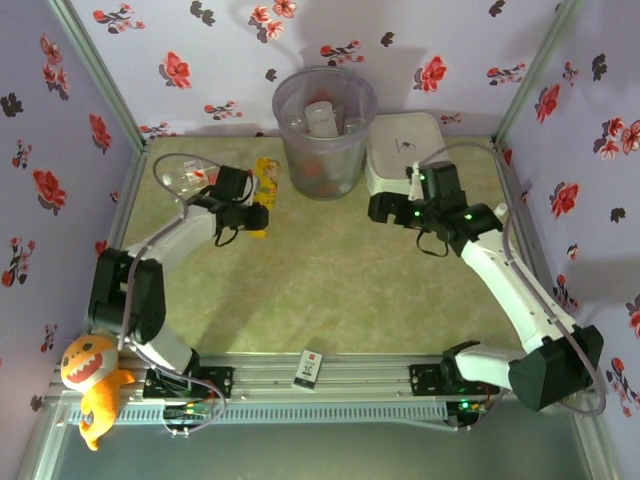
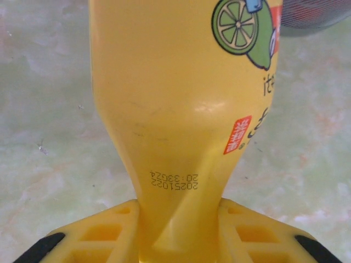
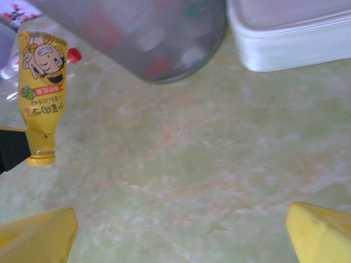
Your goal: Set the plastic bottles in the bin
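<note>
At the far side of the surface (image 1: 330,290), seen from above, the bin (image 1: 325,150) stands upright. It already has several small bottles inside, red and white showing through its wall. Just left of it is the yellow squeeze bottle (image 1: 265,182), and the left hand (image 1: 252,216) is closed on its near end. Further left, some clear bottles (image 1: 186,176) lie loose close to the wall; how many, I cannot tell. The right hand (image 1: 378,208) hangs in front of the white box (image 1: 405,150).

From the left wrist, the yellow squeeze bottle (image 2: 164,98) is very near the camera, with its narrow neck pinched between the yellow fingers (image 2: 98,238). Whether it is raised at all I cannot tell.

From the right wrist, the right hand (image 3: 181,230) is spread wide and empty over bare surface. Beyond it are the foot of the bin (image 3: 148,38) and the yellow squeeze bottle (image 3: 43,93) on its side, and a red cap (image 3: 74,55) peeps out behind that bottle.

I judge that a good part is done. The gripped yellow bottle and the clear ones on the left are not yet in the bin.
</note>
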